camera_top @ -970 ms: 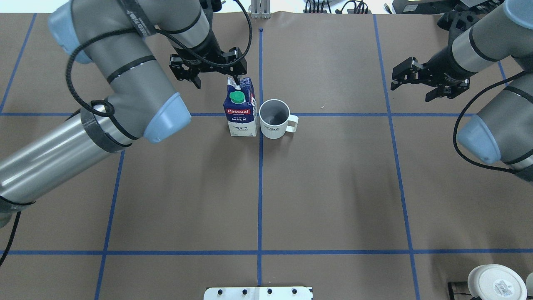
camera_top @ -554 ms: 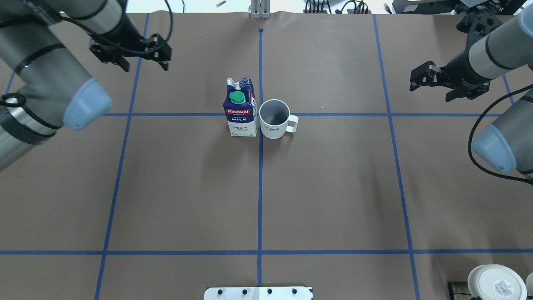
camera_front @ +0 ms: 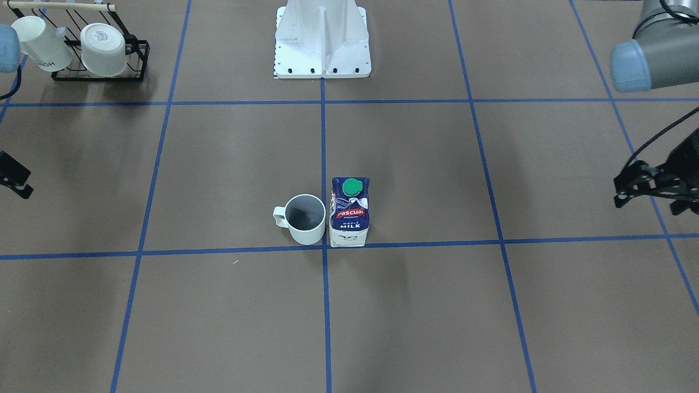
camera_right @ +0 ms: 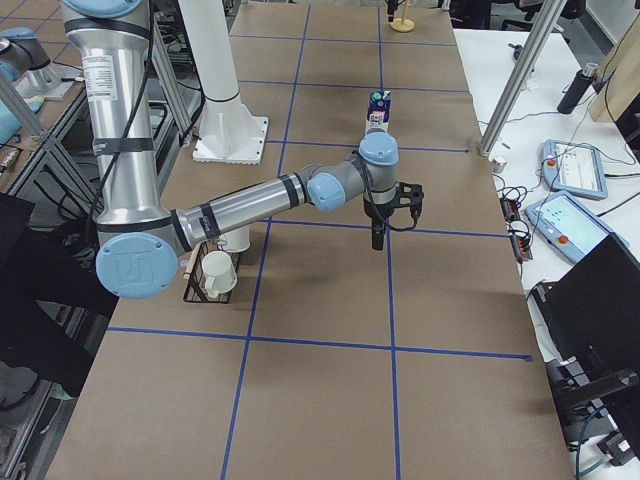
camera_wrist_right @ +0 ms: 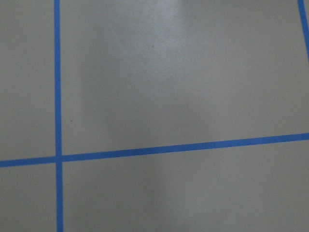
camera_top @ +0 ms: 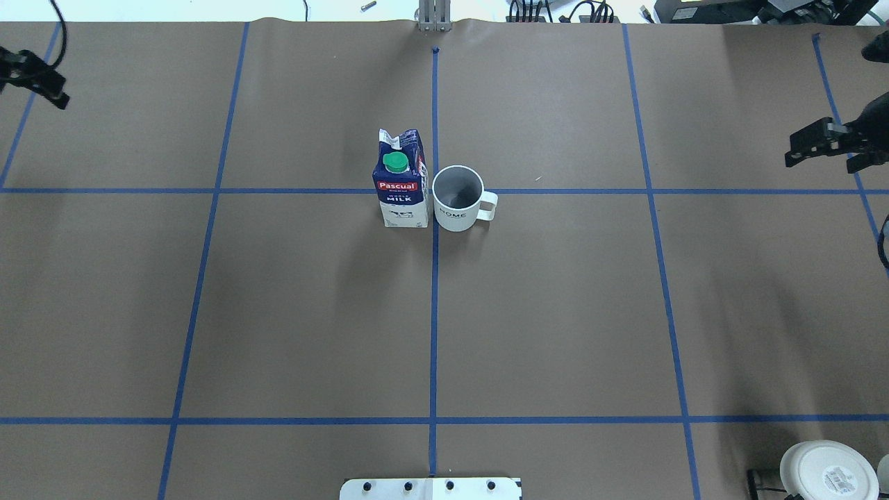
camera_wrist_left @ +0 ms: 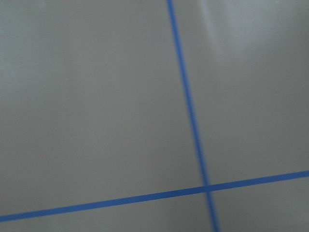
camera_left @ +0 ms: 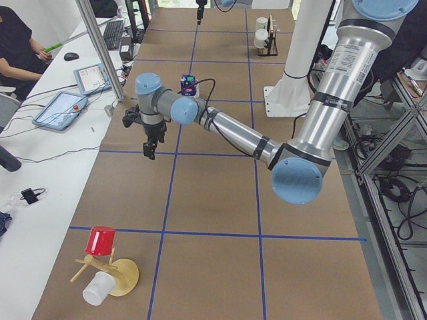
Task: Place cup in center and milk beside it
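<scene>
Brown paper covers the table [camera_top: 555, 312]. You will find the cup [camera_top: 457, 198] upright in the upper middle of the overhead frame, just right of the blue tape [camera_top: 434, 312], with the milk [camera_top: 401, 182] upright close on its left; contact cannot be confirmed. The left gripper [camera_front: 650, 197], cut off at the front-facing frame's right edge, has its fingers spread and holds nothing. The right gripper [camera_top: 824, 154], at the overhead frame's right edge, is likewise spread and empty. Wrist views show only blurred paper and tape.
</scene>
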`<state>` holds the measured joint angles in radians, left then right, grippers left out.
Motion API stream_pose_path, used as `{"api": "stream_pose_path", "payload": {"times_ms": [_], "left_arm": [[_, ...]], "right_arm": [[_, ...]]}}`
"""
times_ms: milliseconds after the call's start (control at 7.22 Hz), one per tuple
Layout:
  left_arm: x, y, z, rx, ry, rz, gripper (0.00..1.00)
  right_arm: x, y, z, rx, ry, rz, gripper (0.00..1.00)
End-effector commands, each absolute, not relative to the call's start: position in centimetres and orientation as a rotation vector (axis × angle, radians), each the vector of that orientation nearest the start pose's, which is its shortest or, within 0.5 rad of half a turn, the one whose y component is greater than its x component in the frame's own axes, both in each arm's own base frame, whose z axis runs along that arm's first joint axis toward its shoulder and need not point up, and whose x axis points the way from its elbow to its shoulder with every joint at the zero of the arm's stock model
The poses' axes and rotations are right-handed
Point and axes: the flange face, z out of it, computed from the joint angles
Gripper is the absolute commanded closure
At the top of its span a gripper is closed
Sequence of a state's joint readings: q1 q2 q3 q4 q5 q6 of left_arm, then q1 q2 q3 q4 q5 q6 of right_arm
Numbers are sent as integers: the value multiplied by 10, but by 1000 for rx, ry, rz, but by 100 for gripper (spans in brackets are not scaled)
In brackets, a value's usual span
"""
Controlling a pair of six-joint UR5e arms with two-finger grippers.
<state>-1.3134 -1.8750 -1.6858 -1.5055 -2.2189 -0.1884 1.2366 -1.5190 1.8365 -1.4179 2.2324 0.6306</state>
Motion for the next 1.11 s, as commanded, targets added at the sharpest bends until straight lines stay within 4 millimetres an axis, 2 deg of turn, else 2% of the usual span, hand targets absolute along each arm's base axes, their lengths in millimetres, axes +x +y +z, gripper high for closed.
{"api": "stream_pose_path", "payload": {"times_ms": [0, 277, 416, 554, 693, 831, 970], "left_arm": [[3, -562, 539, 158, 657, 205, 2], [4, -567, 578, 132, 649, 194, 2], [1, -567, 606, 107, 649, 182, 2], [-31, -559, 615, 127, 655, 123, 2], [-45, -539, 636, 99, 654, 91, 2], [-53, -528, 642, 79, 713, 61, 2], [-63, -504, 662, 60, 743, 39, 2]], "right_arm": [[-23, -497, 562, 86, -812, 48, 0], [26, -495, 629, 88, -792, -19, 0], [31, -495, 650, 76, -783, -51, 0], [31, -495, 654, 69, -784, -48, 0], [30, -494, 654, 44, -788, -38, 0], [35, -496, 643, -2, -811, -7, 0], [44, -496, 641, -2, -812, 11, 0]]}}
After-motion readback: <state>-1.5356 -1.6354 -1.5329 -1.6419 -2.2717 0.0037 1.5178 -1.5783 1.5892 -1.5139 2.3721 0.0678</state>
